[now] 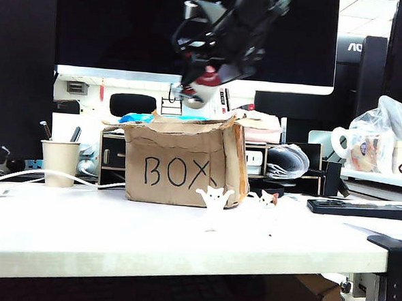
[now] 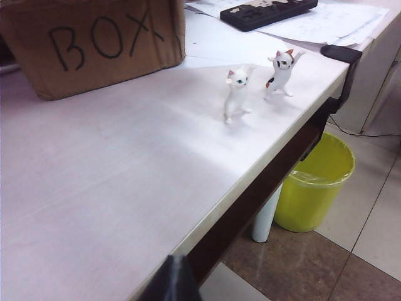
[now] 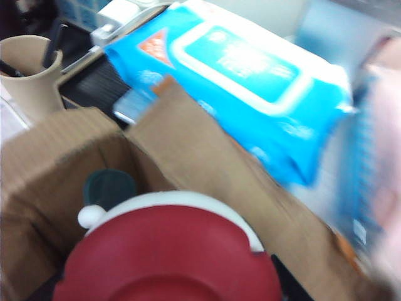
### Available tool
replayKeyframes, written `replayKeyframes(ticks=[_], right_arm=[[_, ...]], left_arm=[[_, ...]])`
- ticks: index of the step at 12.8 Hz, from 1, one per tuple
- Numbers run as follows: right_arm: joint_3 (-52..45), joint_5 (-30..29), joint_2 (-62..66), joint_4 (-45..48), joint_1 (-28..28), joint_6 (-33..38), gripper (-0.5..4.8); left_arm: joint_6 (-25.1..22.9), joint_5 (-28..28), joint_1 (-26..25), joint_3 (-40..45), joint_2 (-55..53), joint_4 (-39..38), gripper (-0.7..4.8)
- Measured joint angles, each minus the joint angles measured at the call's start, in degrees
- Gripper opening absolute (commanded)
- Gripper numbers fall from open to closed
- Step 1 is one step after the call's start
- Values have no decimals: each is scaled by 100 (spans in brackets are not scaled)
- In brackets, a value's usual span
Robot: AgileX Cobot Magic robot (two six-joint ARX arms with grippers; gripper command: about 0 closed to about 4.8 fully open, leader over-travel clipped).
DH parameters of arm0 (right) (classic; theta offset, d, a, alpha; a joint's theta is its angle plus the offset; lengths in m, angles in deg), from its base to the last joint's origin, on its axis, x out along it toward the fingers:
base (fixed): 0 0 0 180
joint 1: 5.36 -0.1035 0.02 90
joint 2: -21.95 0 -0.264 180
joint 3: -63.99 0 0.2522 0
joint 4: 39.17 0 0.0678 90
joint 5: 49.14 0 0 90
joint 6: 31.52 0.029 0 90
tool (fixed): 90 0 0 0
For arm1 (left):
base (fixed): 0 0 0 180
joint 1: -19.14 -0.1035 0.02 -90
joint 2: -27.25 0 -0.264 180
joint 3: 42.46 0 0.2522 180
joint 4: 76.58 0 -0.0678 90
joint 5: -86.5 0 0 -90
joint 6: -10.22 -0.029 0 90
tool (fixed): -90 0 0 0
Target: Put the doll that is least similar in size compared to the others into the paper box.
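Observation:
The doll [image 1: 203, 84], round and white with a dark-red top, hangs in the air just above the open top of the paper box [image 1: 176, 166]. My right gripper [image 1: 207, 74], blurred in the exterior view, is shut on it. In the right wrist view the doll's red cap [image 3: 169, 251] fills the foreground over the paper box's torn brown wall [image 3: 207, 157], and one dark finger [image 3: 285, 279] shows beside it. My left gripper [image 2: 175, 279] is a dark wedge near the table's front edge, its jaws together, far from the paper box [image 2: 94, 44].
Two small white cats [image 1: 214, 198] [image 1: 268, 199] stand in front of the box's right corner. A beige cup with pens [image 1: 59, 162] is to its left and a blue wipes pack [image 3: 244, 75] behind it. A black keyboard [image 1: 361, 209] lies right. A yellow bin [image 2: 313, 185] stands on the floor.

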Motion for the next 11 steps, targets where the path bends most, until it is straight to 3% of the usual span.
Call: replayKeyframes(ticks=[3,5,6,7,8,11], right_arm=[[323,0,343,-170,-22,28,127],[315,0,444,-400,-17,39,328],[315,0,442,-446,-17,42,329],[315,0,442,-448,-20,44,371],[315,0,442,-455,-17,44,448],[354,4,409,-350,-17,57,453]], left_arm=[[2,0,0,0,0,0,-5],[2,0,0,0,0,0,-5],[2,0,0,0,0,0,-5],[2,0,0,0,0,0,-5],[0,0,0,0,0,0,-5],[0,0,0,0,0,0,-5]])
